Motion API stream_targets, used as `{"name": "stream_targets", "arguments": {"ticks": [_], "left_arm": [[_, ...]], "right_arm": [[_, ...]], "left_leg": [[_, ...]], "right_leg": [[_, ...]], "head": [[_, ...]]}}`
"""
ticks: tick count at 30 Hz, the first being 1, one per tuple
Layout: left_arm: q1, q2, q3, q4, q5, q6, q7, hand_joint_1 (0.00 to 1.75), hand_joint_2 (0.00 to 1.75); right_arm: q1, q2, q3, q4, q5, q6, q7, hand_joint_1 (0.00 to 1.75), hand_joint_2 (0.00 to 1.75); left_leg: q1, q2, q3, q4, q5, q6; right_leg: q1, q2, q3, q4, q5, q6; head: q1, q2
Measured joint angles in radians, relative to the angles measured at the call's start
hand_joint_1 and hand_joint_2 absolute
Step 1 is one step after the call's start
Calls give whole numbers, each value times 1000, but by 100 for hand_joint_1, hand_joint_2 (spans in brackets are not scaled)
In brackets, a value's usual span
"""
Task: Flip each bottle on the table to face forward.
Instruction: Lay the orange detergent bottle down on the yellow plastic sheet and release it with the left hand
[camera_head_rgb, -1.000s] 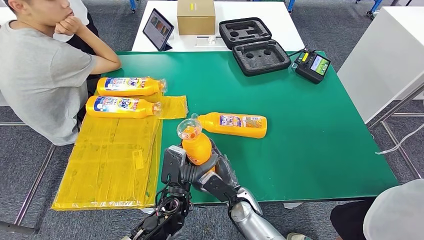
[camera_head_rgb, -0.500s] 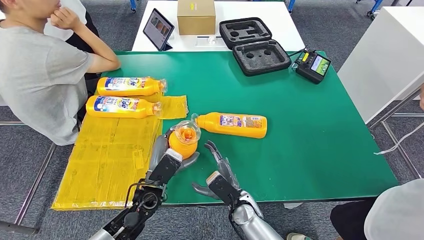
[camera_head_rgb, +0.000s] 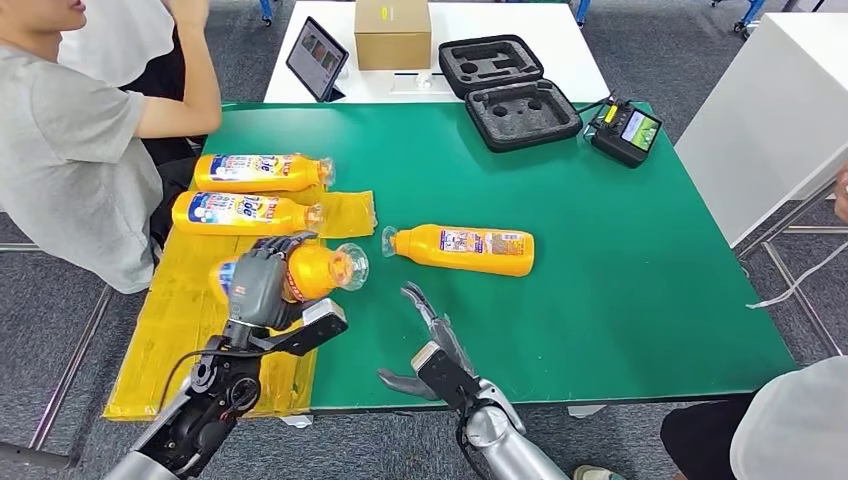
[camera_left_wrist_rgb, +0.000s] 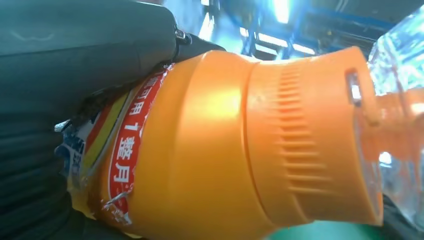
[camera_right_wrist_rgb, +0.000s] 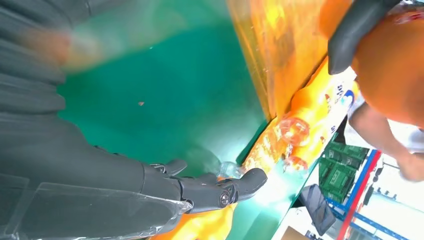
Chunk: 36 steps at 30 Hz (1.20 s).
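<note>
Now left hand (camera_head_rgb: 262, 283) grasps an orange bottle (camera_head_rgb: 318, 271) over the yellow sheet (camera_head_rgb: 200, 340) — right hand (camera_head_rgb: 432, 345) released, fingers spread.

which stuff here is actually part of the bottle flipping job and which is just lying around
Part of the job:
- held bottle, gripped by the left hand
- bottle lying on the green table
- two bottles on the yellow sheet
- yellow sheet
- right hand, holding nothing

Lying about:
- tablet
- cardboard box
- foam case
- remote controller

Four orange bottles: one held (camera_head_rgb: 300, 272), two on the yellow sheet (camera_head_rgb: 258, 172) (camera_head_rgb: 245, 213), one on the green table (camera_head_rgb: 465, 248).
</note>
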Motion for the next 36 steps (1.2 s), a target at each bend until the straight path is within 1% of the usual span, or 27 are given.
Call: {"name": "stream_targets", "arguments": {"ticks": [2,6,12,15,21,26,30,32,36], "left_arm": [[1,5,14,-7,-52,-3,25,175,175],[1,12,31,-15,-96,-6,49,175,175],[-8,26,72,1,-442,-36,207,175,175],[-42,28,97,54,-539,-48,251,175,175],[-155,28,121,273,-517,-43,221,175,175],[-227,16,118,443,-546,-95,241,175,175],[-268,-1,116,541,-539,-155,238,175,175],[-286,-11,116,586,-522,-188,220,175,175],[-315,-28,117,645,-491,-219,179,175,175]], "right_arm": [[0,1,3,0,-2,3,0,0,175],[0,3,5,0,-7,4,0,0,175],[-6,6,16,4,-18,15,0,0,175],[-11,7,28,6,-36,15,0,0,175],[-11,5,44,-9,-73,-9,0,0,175],[-11,5,48,-14,-79,-10,0,0,175],[-11,6,49,-14,-77,-9,0,0,175],[-11,6,48,-15,-76,-10,0,0,175],[-11,4,48,-17,-76,-12,0,0,175]], "left_leg": [[0,-1,0,0,0,0],[0,-1,0,0,0,0],[0,0,0,0,0,0],[0,-1,0,0,1,-1],[0,0,0,0,2,-1],[0,0,-1,0,2,-1],[0,0,-1,0,2,-1],[0,-1,-1,0,2,-1],[0,-1,-1,0,2,-1]], "right_leg": [[0,-1,0,0,0,0],[0,-1,0,0,0,0],[0,-1,-1,0,0,0],[0,-1,-1,0,0,0],[0,-1,-1,1,0,0],[0,-1,-1,1,0,0],[0,-1,-1,1,0,0],[0,-1,-2,1,0,0],[0,-1,-2,1,0,0]], "head": [[0,0],[0,0],[0,0],[0,0],[0,0],[0,0],[0,0],[0,0],[0,0]]}}
